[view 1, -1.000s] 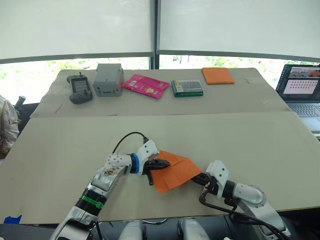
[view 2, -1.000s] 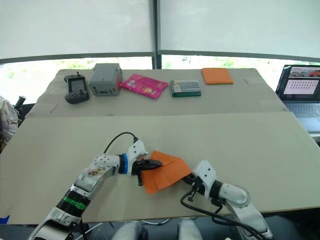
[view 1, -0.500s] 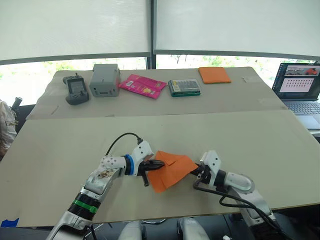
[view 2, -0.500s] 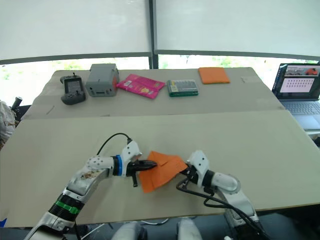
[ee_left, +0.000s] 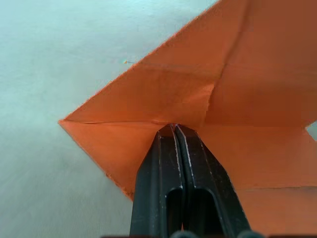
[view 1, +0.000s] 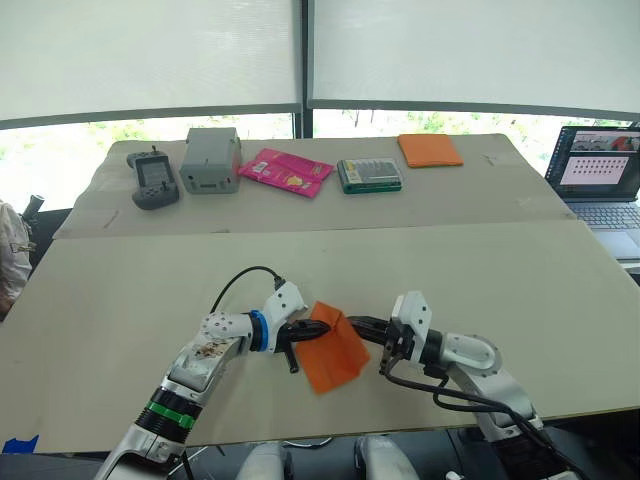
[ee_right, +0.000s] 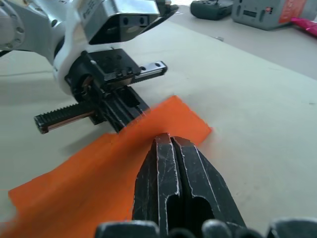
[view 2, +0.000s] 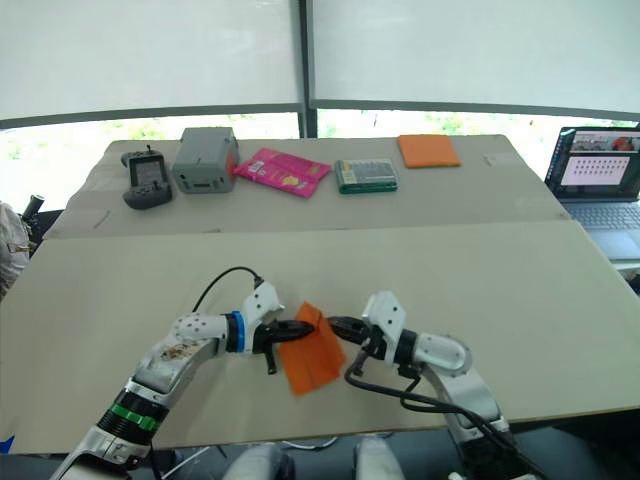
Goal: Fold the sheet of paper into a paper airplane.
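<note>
The sheet of paper (view 1: 334, 360), bright orange with creases, lies near the table's front edge, its right part lifted and folded toward the left. My left gripper (view 1: 321, 327) is shut, its tips resting on the paper's upper left part; in the left wrist view the gripper (ee_left: 173, 127) sits where several creases of the paper (ee_left: 163, 94) meet. My right gripper (view 1: 352, 321) is shut too, its tips against the raised right edge, close to the left tips. In the right wrist view the right gripper (ee_right: 168, 137) touches the paper (ee_right: 114, 168), with the left gripper's body (ee_right: 114, 94) just beyond.
On the rear table stand a dark handheld controller (view 1: 156, 178), a grey box (view 1: 212, 158), a pink packet (view 1: 290, 171), a green case (view 1: 370, 175) and an orange pad (view 1: 430, 150). An open laptop (view 1: 598, 172) sits at the far right.
My right gripper has swung left, carrying the paper's right corner over toward the left gripper, so the paper looks narrower. The left gripper has stayed in place.
</note>
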Motion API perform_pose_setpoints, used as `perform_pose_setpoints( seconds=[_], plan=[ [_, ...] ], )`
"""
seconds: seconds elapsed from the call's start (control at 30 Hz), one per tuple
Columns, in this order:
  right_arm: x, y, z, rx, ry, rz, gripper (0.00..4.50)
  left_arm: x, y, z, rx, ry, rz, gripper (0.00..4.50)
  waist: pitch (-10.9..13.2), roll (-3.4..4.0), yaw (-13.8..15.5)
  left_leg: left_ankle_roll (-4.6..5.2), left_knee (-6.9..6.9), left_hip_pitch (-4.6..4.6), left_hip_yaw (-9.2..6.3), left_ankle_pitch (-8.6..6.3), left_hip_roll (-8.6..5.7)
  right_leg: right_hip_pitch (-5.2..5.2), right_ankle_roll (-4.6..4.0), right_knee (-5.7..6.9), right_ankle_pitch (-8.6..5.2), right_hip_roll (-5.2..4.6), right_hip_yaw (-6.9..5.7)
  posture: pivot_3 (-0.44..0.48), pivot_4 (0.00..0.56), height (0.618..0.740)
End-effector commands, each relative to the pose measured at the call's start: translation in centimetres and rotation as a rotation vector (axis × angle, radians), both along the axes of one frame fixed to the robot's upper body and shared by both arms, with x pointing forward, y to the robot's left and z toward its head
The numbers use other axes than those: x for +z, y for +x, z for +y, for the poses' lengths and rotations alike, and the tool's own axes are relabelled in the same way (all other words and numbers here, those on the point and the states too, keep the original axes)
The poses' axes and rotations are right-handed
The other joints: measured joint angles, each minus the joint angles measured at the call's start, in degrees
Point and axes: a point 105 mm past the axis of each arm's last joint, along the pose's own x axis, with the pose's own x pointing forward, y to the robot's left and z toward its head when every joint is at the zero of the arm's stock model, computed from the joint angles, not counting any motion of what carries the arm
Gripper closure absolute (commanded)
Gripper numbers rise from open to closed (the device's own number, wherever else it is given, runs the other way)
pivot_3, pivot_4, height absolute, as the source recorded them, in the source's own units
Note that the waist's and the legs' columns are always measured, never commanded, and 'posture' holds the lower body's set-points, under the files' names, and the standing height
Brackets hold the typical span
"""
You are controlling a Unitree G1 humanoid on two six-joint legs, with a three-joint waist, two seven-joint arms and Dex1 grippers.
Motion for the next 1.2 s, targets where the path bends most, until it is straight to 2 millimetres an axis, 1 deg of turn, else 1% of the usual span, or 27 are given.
perform_pose_setpoints(
  seconds=[0.03, 0.2, 0.3, 0.4, 0.53, 0.63, 0.7, 0.77, 0.83, 0.97, 1.07, 1.2],
  plan=[
    [1.0, -0.1, 1.0, 0.042, 0.017, -0.030, 4.50, -2.2, -0.3, 1.1, 0.050, 0.056, 0.078, 4.43, 0.00, 0.00, 0.00, 0.00, 0.00, 0.00, 0.00, 0.00, 0.00, 0.00, 0.00, 0.00, 0.00, 0.00, 0.00, 0.000, 0.150, 0.740],
    [0.6, -0.1, 2.1, 0.061, 0.020, -0.007, 4.50, -2.2, -0.6, 1.3, 0.065, 0.053, 0.078, 4.43, 0.00, 0.00, -0.10, 0.00, 0.00, 0.00, 0.00, 0.00, 0.01, -0.01, -0.01, 0.00, 0.00, 0.01, 0.00, 0.000, 0.150, 0.740],
    [-0.4, -0.1, 2.5, 0.075, -0.016, 0.019, 4.50, -2.0, -0.7, 2.0, 0.095, 0.050, 0.080, 4.43, 0.00, 0.00, -0.07, 0.00, 0.00, 0.01, 0.00, 0.00, 0.02, -0.02, -0.01, 0.01, 0.00, 0.01, 0.00, 0.000, 0.150, 0.740],
    [-1.4, 0.2, 2.8, 0.073, -0.043, 0.043, 4.50, -1.1, -0.1, 2.9, 0.137, 0.026, 0.084, 4.43, 0.00, 0.00, -0.10, 0.00, -0.01, 0.01, 0.00, 0.00, 0.03, -0.03, -0.01, 0.01, 0.01, 0.00, 0.00, 0.000, 0.150, 0.740],
    [-2.3, 0.6, 2.8, 0.068, -0.086, 0.064, 4.50, 0.2, 0.6, 4.4, 0.158, 0.052, 0.048, 4.43, 0.02, 0.02, -0.31, -0.01, 0.00, 0.01, 0.01, 0.00, 0.07, -0.07, -0.06, 0.04, 0.03, 0.07, 0.01, 0.000, 0.150, 0.740],
    [-3.0, 1.0, 2.6, 0.066, -0.145, 0.072, 4.50, 1.7, 0.9, 5.8, 0.166, 0.087, 0.007, 4.43, 0.04, 0.01, -0.29, -0.01, -0.01, 0.01, 0.01, 0.00, 0.11, -0.08, -0.07, 0.04, 0.03, 0.13, 0.00, 0.000, 0.150, 0.740],
    [-3.5, 1.3, 2.5, 0.058, -0.188, 0.088, 4.50, 2.6, 1.0, 6.2, 0.172, 0.074, -0.010, 4.43, 0.05, 0.01, -0.35, -0.01, -0.01, 0.01, 0.01, 0.00, 0.13, -0.10, -0.08, 0.03, 0.03, 0.15, 0.00, 0.000, 0.150, 0.740],
    [-4.3, 1.5, 2.1, 0.042, -0.260, 0.114, 4.50, 3.3, 0.7, 5.7, 0.153, 0.046, -0.016, 4.43, 0.05, 0.01, -0.23, -0.01, -0.01, 0.00, 0.01, 0.00, 0.14, -0.12, -0.09, 0.04, 0.04, 0.15, 0.00, 0.000, 0.150, 0.740],
    [-4.9, 1.5, 1.7, 0.035, -0.324, 0.138, 4.50, 3.8, 0.2, 4.6, 0.116, 0.007, -0.016, 4.43, 0.06, 0.01, -0.10, -0.01, 0.00, 0.00, 0.01, 0.00, 0.12, -0.10, -0.09, 0.04, 0.04, 0.10, 0.00, 0.000, 0.150, 0.740],
    [-5.0, 1.4, 1.3, 0.018, -0.375, 0.185, 4.50, 3.7, -0.9, 2.6, 0.049, -0.039, 0.006, 4.43, 0.05, 0.00, 0.19, -0.01, 0.01, 0.00, 0.02, 0.00, 0.05, -0.06, -0.09, 0.04, 0.04, -0.02, -0.01, 0.000, 0.150, 0.740],
    [-4.4, 1.7, 1.3, -0.017, -0.374, 0.194, 4.50, 3.1, -1.3, 1.7, 0.015, -0.020, 0.013, 4.43, 0.05, 0.00, 0.11, -0.01, 0.01, 0.00, 0.02, 0.00, 0.02, -0.06, -0.09, 0.04, 0.04, -0.02, 0.00, 0.000, 0.150, 0.740],
    [-3.7, 2.5, 0.9, -0.081, -0.346, 0.203, 4.50, 1.3, -1.6, 1.6, -0.006, 0.070, 0.000, 4.43, 0.05, 0.00, 0.14, -0.01, 0.01, 0.00, 0.01, 0.00, 0.00, -0.06, -0.09, 0.04, 0.04, 0.00, -0.01, 0.000, 0.150, 0.740]
  ],
)
